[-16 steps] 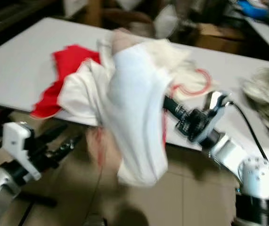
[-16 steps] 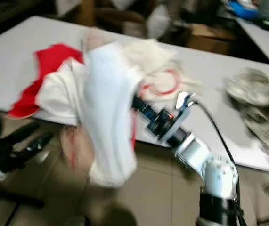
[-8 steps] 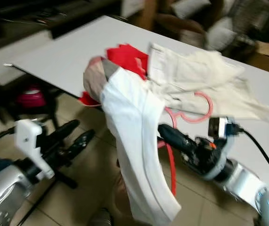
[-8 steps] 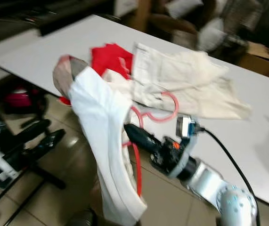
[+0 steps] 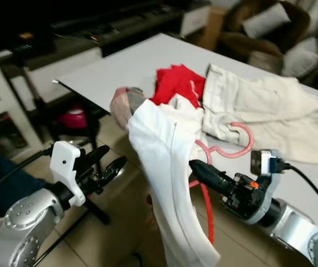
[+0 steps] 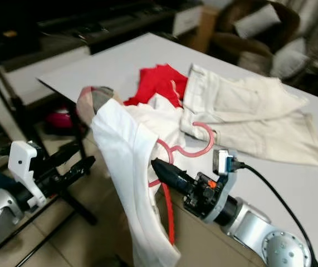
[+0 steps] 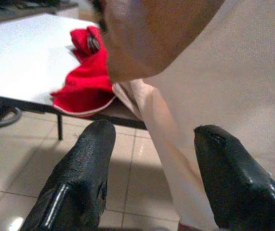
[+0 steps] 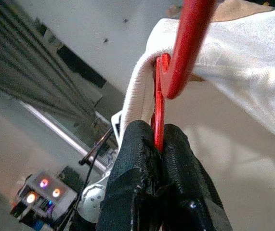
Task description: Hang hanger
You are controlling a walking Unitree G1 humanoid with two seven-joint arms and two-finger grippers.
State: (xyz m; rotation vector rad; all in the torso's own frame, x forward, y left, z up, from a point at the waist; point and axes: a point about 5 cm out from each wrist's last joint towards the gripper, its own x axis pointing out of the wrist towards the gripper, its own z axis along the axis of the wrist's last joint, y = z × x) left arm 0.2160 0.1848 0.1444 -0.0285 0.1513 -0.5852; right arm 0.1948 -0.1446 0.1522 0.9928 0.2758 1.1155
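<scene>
right pincer [image 8: 159, 144] clamped on red hanger [image 5: 206, 208] – white shirt [image 5: 167, 167] draped

Hanger mostly buried in cloth

The white shirt [image 5: 167, 167] covers most of the red hanger [image 5: 206, 208] (hook and one arm show), but not the right gripper [image 5: 195, 166] fingertips; the shirt's hem runs off the head views' lower edge.

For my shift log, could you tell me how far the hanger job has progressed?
Done: the white garment is draped on the red hanger. In hand: the right gripper is shut on the hanger, lifted off the table. The left gripper is open nearby. Left: hanging it; rail partly visible.
</scene>
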